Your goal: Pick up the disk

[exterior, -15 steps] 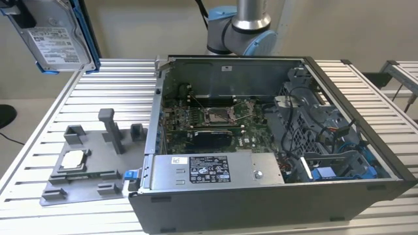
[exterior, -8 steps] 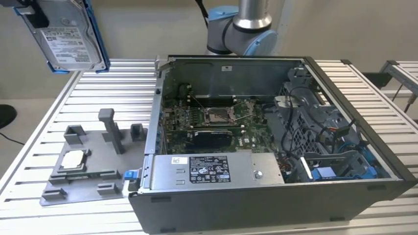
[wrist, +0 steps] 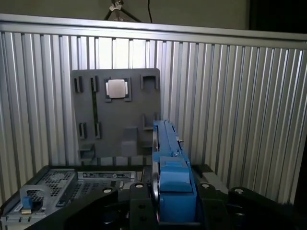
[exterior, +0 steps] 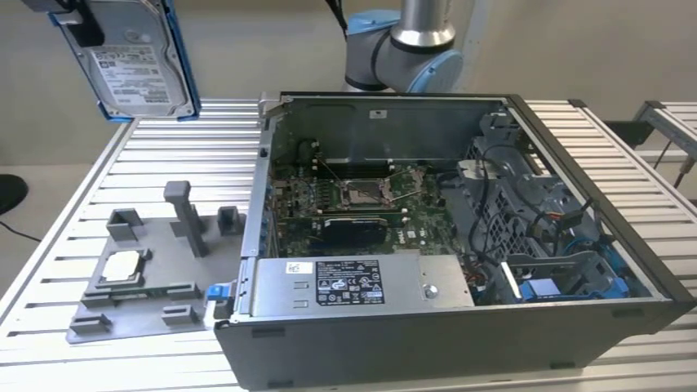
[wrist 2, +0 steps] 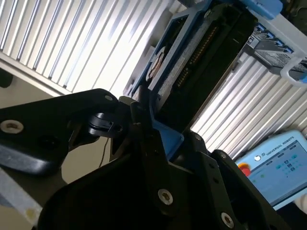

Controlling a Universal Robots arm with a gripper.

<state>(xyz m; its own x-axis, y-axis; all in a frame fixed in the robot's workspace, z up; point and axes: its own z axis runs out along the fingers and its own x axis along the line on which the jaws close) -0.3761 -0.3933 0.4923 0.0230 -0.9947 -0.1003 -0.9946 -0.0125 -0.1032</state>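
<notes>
The disk point(exterior: 136, 65), a silver hard drive with a white label and a blue frame, hangs upright in the air high over the slatted table point(exterior: 175, 147), at the exterior view's upper left. My gripper point(exterior: 77, 18) is shut on its upper end. In the first wrist view the disk point(wrist: 168, 158) shows edge-on between the two black fingers point(wrist: 139, 199), with the gripper point(wrist: 170, 196) clamped on the blue frame. In the second wrist view the disk point(wrist 2: 192, 62) stretches away from the gripper point(wrist 2: 168, 136).
A grey fixture plate point(exterior: 142, 286) with upright posts lies on the table below the disk, and a small square silver chip point(exterior: 120, 267) rests on it. An open computer case point(exterior: 436, 237) stands to the exterior view's right. A teach pendant point(wrist 2: 278, 165) lies off the table.
</notes>
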